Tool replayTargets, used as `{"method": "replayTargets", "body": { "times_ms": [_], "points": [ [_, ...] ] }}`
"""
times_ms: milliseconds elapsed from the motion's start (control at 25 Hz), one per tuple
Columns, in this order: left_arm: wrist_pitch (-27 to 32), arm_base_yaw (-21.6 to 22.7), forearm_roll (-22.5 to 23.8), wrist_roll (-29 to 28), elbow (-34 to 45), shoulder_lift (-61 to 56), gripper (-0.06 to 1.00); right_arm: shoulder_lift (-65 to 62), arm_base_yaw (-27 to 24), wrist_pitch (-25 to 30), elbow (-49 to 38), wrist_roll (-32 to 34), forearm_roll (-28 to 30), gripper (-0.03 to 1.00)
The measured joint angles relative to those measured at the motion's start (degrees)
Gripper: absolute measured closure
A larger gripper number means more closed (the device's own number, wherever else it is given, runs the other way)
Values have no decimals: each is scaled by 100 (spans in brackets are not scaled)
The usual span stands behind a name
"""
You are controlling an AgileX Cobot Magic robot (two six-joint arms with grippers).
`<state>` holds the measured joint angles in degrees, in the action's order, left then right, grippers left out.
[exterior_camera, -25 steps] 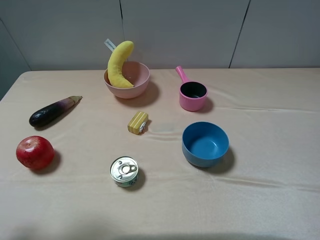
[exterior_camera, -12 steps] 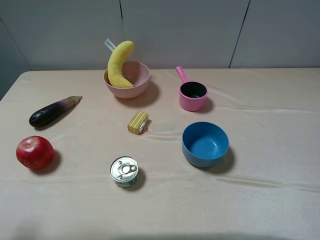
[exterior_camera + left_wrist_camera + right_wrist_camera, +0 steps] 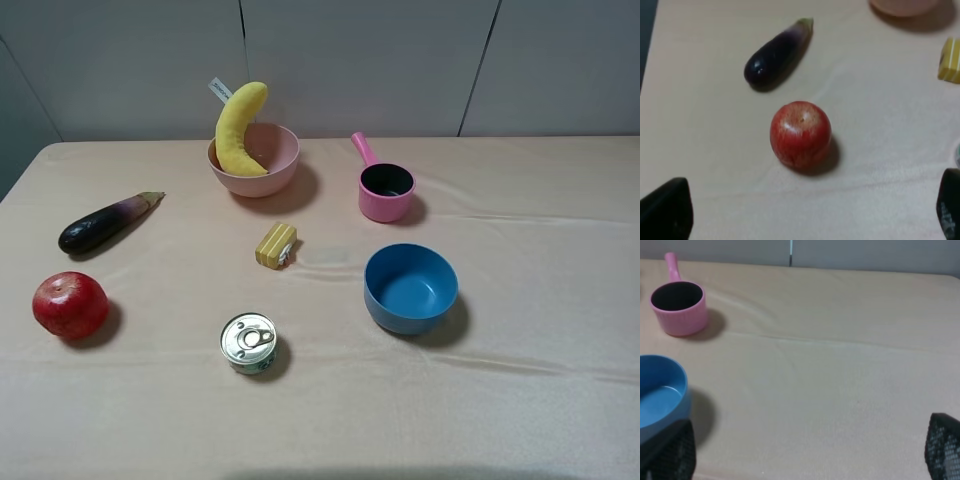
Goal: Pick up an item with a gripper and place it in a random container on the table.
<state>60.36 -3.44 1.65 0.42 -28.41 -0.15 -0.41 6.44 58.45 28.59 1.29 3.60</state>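
The yellow plush banana [image 3: 240, 125] stands on end in the pale pink bowl [image 3: 275, 170] at the back of the beige-clothed table [image 3: 540, 400], its top and white tag leaning out over the rim. The bowl's edge also shows in the left wrist view [image 3: 902, 5]. Neither arm shows in the exterior high view. My left gripper [image 3: 807, 220] is open and empty, with the red apple [image 3: 800, 133] ahead of it. My right gripper [image 3: 805, 455] is open and empty over bare cloth, beside the blue bowl [image 3: 660, 392].
An eggplant [image 3: 105, 222] and the apple [image 3: 69, 304] lie at the left. A small yellow block [image 3: 276, 245] and a tin can [image 3: 248, 343] sit mid-table. The hot-pink handled pot [image 3: 385, 188] and blue bowl [image 3: 410, 288] stand right of the middle.
No object has moved. A faint shadow has shrunk along the table's front edge in the exterior high view.
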Motion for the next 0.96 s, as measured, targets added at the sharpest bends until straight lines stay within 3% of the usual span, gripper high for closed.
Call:
{"method": "replayTargets", "body": {
  "times_ms": [960],
  "points": [
    [0,0,-99,139,1,-4,-4,0,0,0,0,0,0,27]
  ]
}}
